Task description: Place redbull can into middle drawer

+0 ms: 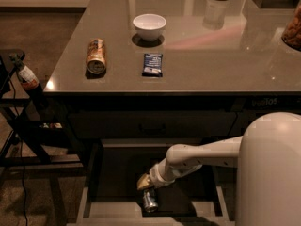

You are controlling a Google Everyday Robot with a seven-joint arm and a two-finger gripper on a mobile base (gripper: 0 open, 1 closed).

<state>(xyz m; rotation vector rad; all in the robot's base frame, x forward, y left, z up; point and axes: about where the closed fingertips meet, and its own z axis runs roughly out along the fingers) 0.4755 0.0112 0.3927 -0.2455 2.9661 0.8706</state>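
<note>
The middle drawer [89, 192] is pulled open below the counter, with a dark interior and a lighter grey rim. The redbull can [150, 200], slim and silver with a shiny top, is tilted inside the drawer near its front edge. My gripper [147, 188] reaches down into the drawer from the right and sits directly on top of the can, at its upper end. My white arm [207, 155] stretches from the lower right into the drawer.
On the counter lie an orange-brown can [96, 55] on its side, a dark blue snack packet [153, 64] and a white bowl [149, 26]. A closed dark drawer front with bar handle [153, 126] sits above the open drawer. A black stand with a bottle [26, 76] is at left.
</note>
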